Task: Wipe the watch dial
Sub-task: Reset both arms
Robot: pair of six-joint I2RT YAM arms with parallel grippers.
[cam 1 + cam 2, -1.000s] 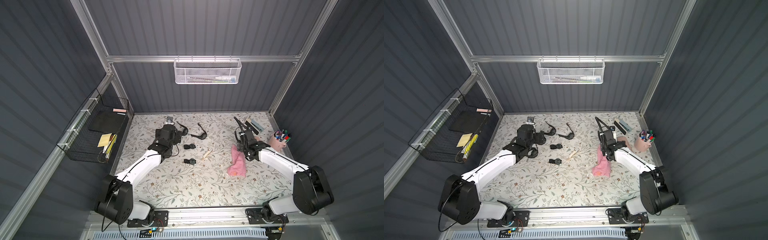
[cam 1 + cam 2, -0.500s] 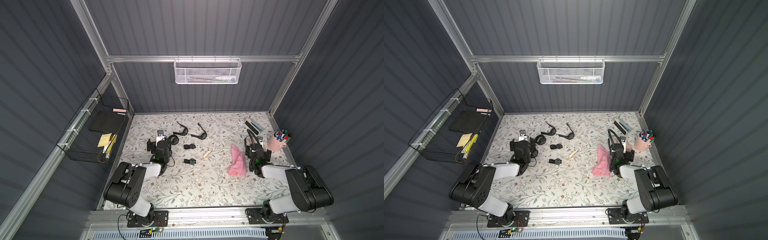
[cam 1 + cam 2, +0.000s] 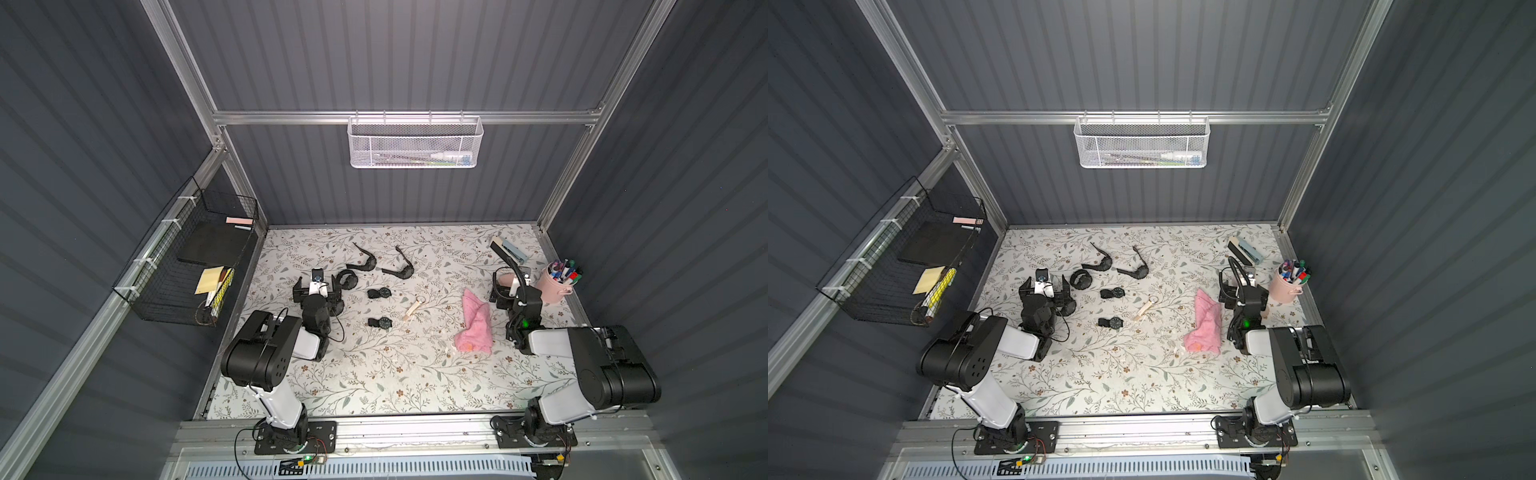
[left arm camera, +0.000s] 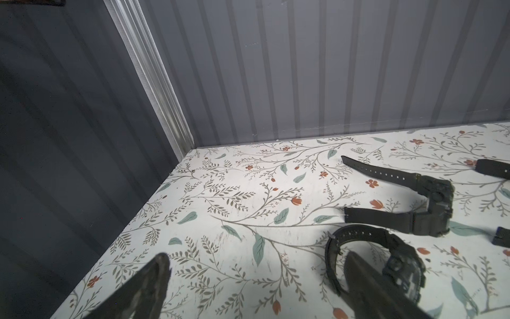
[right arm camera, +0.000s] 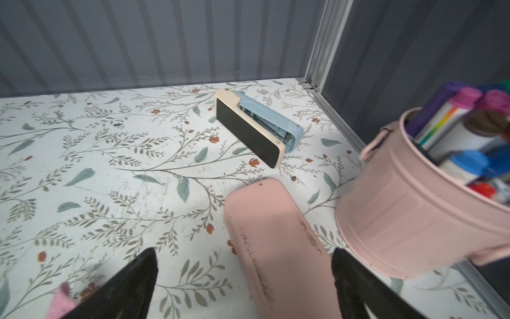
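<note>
Several black watches lie on the floral table in both top views: a looped one (image 3: 347,278), two with open straps (image 3: 367,264) (image 3: 401,271), and two smaller dial pieces (image 3: 379,293) (image 3: 380,322). My left gripper (image 3: 316,291) (image 3: 1045,290) is open just left of the looped watch; in the left wrist view (image 4: 256,276) that watch (image 4: 400,265) lies beside one finger (image 4: 367,284). A crumpled pink cloth (image 3: 476,328) (image 3: 1206,326) lies left of my right gripper (image 3: 509,291) (image 5: 244,273), which is open and holds nothing.
A flat pink case (image 5: 276,234) lies on the table between the right jaws without touching them. Close by stand a pink cup of markers (image 3: 557,286) (image 5: 400,215) and a blue stapler (image 5: 256,127). A wooden tag (image 3: 413,309) lies mid-table. A wire basket (image 3: 187,266) hangs on the left wall.
Both arms have folded back toward the front rail. The left gripper left the back watches and the right gripper drew away from the cloth; both stayed open.
</note>
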